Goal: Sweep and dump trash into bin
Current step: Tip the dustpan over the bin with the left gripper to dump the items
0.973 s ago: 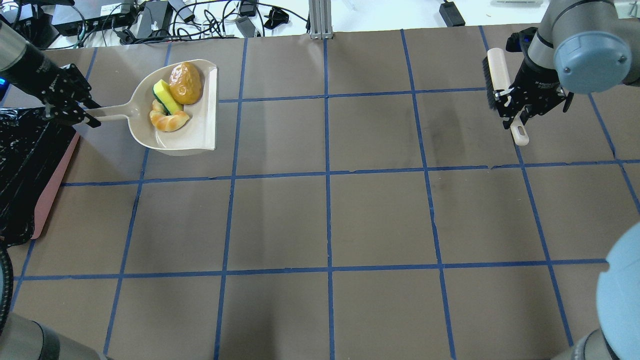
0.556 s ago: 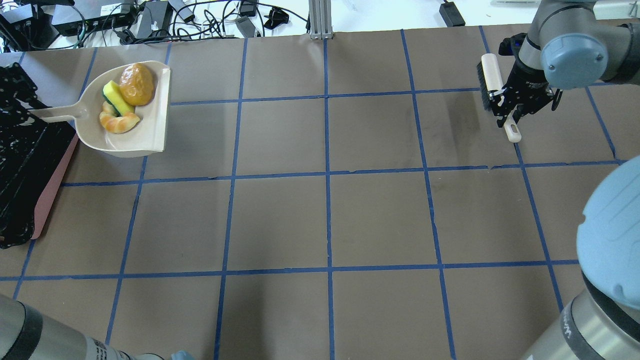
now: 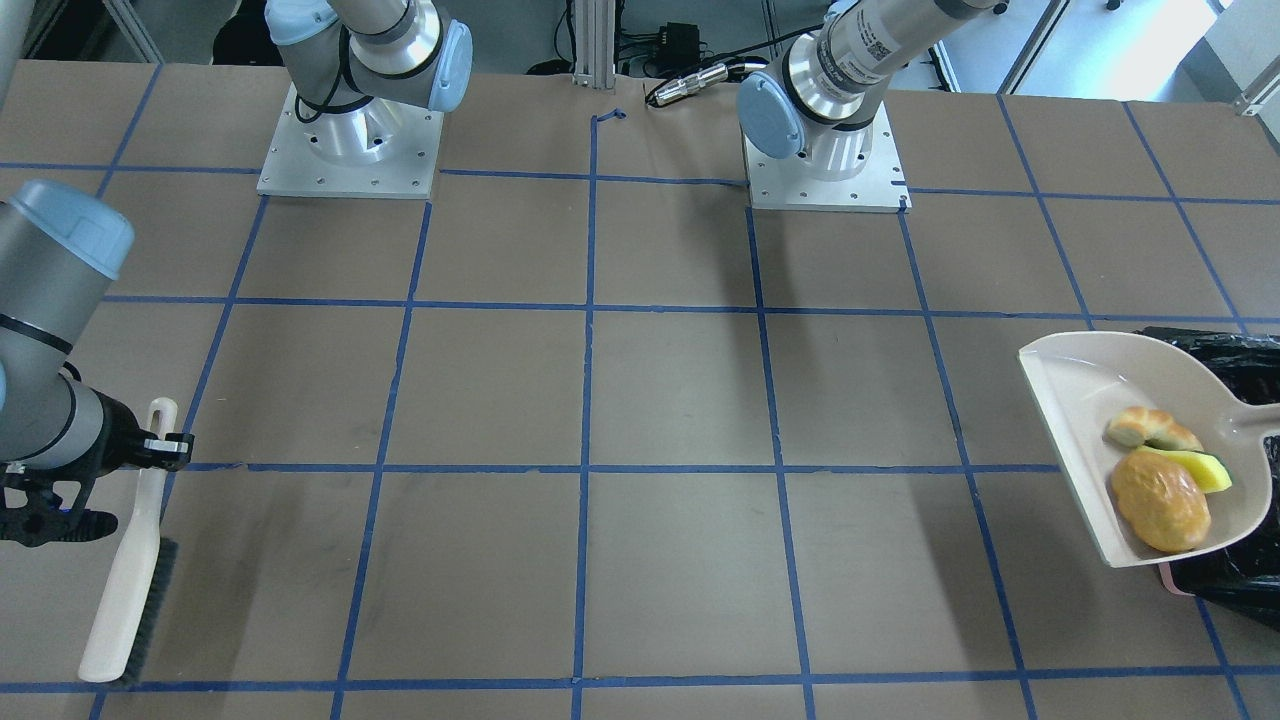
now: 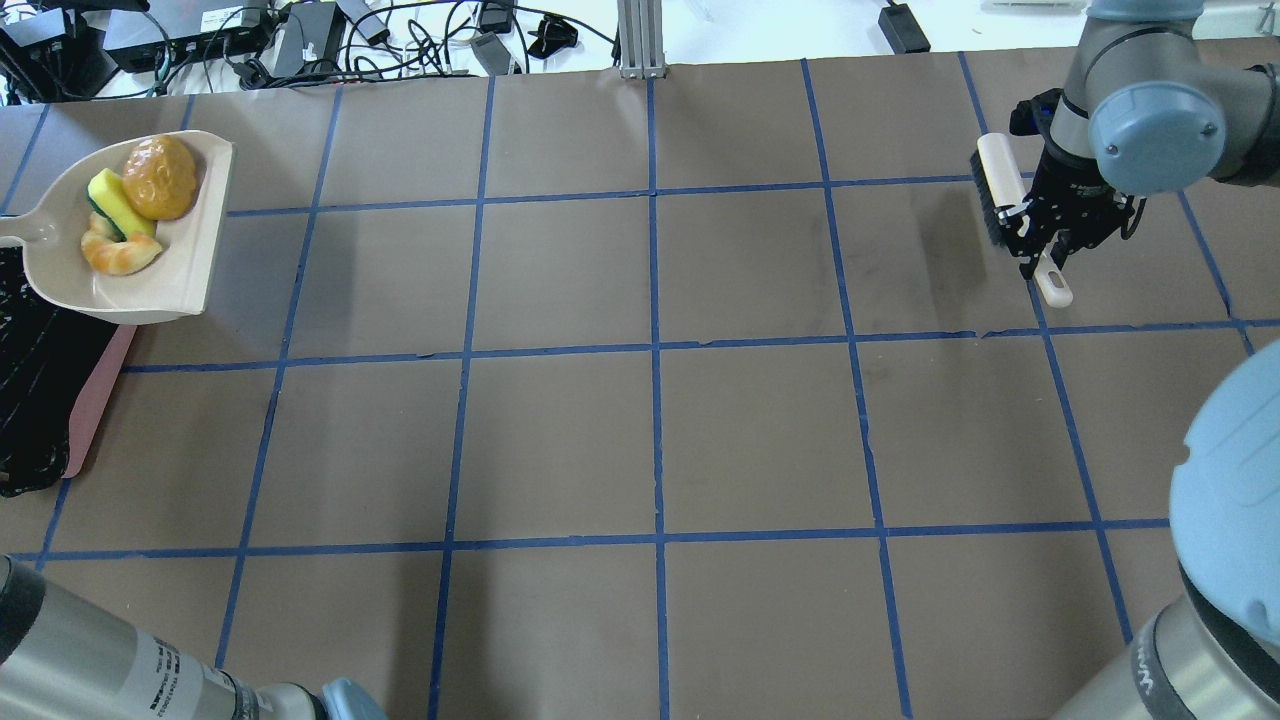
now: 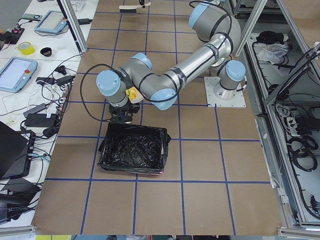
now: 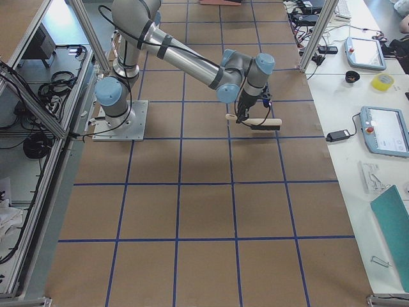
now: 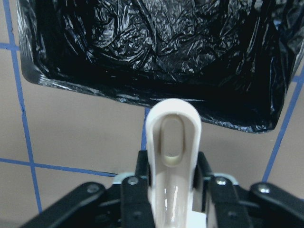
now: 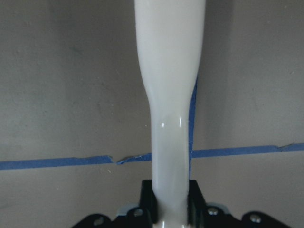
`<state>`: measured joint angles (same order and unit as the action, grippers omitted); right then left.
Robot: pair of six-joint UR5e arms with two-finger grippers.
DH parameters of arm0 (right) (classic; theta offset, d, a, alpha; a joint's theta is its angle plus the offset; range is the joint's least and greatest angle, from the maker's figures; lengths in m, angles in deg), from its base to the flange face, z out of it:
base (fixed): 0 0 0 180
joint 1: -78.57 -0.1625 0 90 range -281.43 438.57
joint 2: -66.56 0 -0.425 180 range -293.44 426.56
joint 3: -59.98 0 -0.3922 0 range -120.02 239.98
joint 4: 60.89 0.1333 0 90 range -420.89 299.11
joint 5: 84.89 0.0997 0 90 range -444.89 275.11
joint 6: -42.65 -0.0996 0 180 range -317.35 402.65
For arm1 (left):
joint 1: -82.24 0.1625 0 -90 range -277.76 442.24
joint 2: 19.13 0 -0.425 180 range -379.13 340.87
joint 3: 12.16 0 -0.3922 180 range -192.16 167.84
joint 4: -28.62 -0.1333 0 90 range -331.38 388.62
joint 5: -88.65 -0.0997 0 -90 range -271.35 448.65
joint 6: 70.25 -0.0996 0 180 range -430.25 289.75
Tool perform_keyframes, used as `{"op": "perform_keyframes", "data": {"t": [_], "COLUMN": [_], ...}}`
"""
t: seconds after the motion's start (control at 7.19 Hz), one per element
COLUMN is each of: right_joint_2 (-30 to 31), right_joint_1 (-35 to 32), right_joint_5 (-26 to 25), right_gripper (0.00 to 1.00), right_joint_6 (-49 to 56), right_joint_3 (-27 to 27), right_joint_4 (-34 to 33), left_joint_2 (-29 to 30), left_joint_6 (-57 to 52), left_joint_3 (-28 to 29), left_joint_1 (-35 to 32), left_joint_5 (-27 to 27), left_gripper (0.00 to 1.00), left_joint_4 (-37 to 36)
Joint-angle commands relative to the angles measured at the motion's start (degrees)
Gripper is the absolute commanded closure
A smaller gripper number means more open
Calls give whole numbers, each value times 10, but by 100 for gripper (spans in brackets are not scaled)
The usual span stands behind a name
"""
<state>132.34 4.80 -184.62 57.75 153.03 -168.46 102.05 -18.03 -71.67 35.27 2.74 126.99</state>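
While the overhead crops off the left arm, the wrist cam shows the left fingers (image 7: 143, 167) pinching the dustpan (image 4: 180, 270) handle, bin (image 7: 156, 52) right ahead. Trash (image 4: 158, 190) sits in the pan, partly over the bin's edge. Right fingers (image 8: 147, 197) pinch the brush (image 4: 993, 165), way across the counter (image 4: 650, 440).

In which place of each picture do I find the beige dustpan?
Front-facing: dustpan at the right edge.
Overhead: dustpan, upper left.
Exterior left: mostly hidden behind the near arm.
Exterior right: not seen.
Left wrist: only its handle, bottom centre.
Right wrist: absent; that is the brush.
Shared landmark: the black-lined pink bin by it.
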Motion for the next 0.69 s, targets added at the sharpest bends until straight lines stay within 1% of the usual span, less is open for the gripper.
{"op": "perform_keyframes", "data": {"t": [0.0,0.28,0.56], "right_joint_2": [6,5,5], "right_joint_1": [21,22,22], "right_joint_5": [0,8,8], "right_gripper": [100,100,100], "right_joint_6": [32,26,40], "right_joint_3": [35,36,42], "right_joint_4": [-15,-14,-17], "left_joint_2": [49,90,116], "left_joint_6": [-33,-63,-90], "left_joint_3": [79,141,173], "left_joint_1": [33,63,73], "left_joint_5": [-20,-25,-38], "left_gripper": [100,100,100], "left_joint_4": [23,25,24]}}
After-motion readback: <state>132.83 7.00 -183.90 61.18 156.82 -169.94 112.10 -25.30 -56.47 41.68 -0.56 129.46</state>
